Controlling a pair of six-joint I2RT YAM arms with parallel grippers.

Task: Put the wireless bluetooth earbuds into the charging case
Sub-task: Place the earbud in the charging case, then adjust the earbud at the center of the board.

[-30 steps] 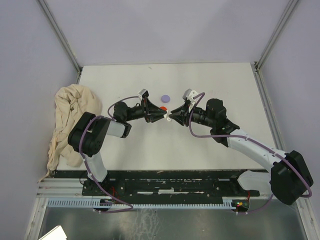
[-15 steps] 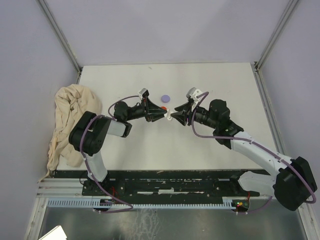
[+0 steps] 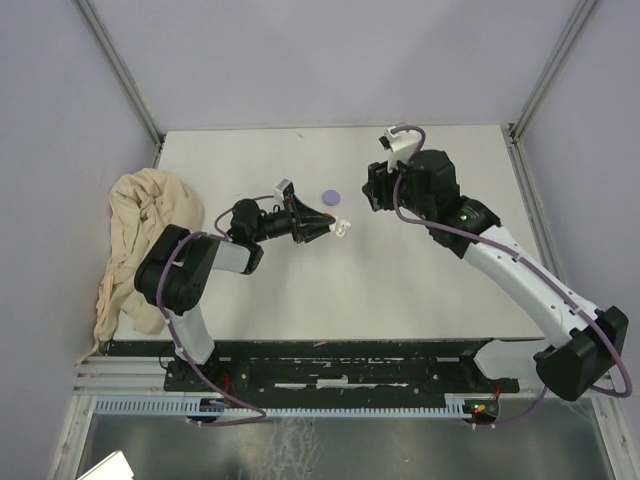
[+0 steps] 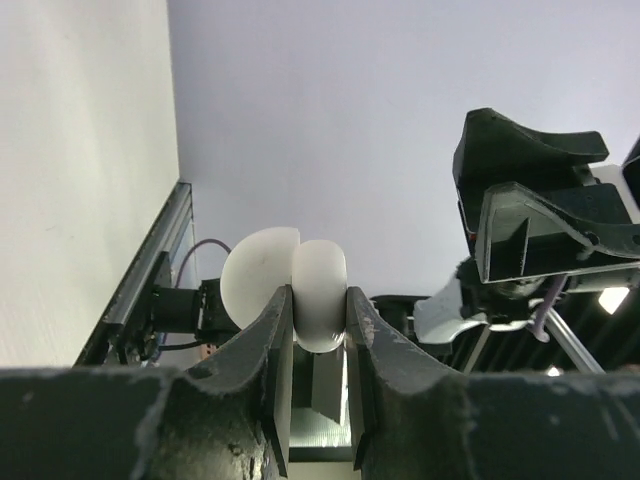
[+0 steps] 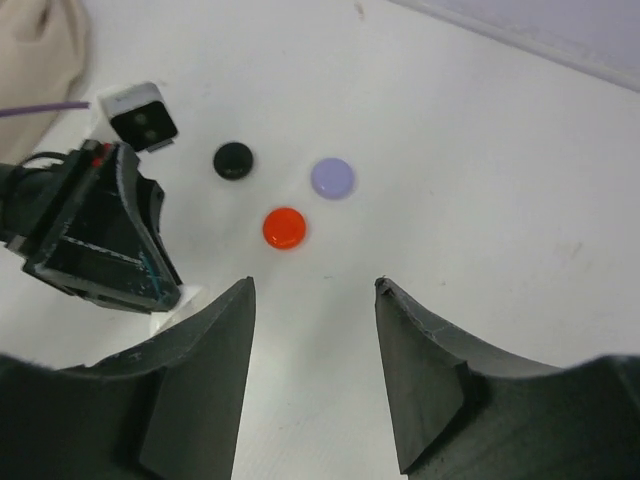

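Left hand (image 4: 320, 305) is held well above the desk (image 3: 400, 290), pointing toward the right arm, fingers (image 4: 278, 350) narrowed onto a white charging case (image 4: 300, 280). In the left wrist view the case shows as two rounded halves side by side, the right half pinched between the pads. Cannot tell whether an earbud sits in it; no earbud is large enough to pick out in any view. Right hand (image 5: 315, 288) hangs above the desk, well apart from the left hand, fingers spread wide and holding nothing. Below it on the desk lie three round discs, each apart from the others: black (image 5: 233, 160), lilac (image 5: 332, 178) and red (image 5: 284, 228), just beside the left hand. A beige cloth (image 3: 135, 245) is heaped at the desk's left edge.
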